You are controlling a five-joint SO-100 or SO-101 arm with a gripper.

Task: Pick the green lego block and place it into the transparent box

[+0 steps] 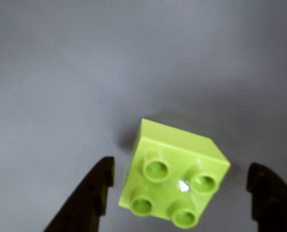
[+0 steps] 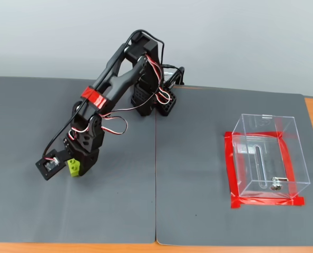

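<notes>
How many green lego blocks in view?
1. The green lego block sits on the grey mat, between the open fingers, left of the transparent box in the fixed view.

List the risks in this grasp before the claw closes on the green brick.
1. In the wrist view the green lego block sits rotated between the open claw fingers, so they may meet its corners and twist or squirt it out.
2. It lies nearer the left finger, which may touch first and push it sideways.
3. The transparent box stands far across the mat in the fixed view; a weak grip could drop the block on the way.
</notes>
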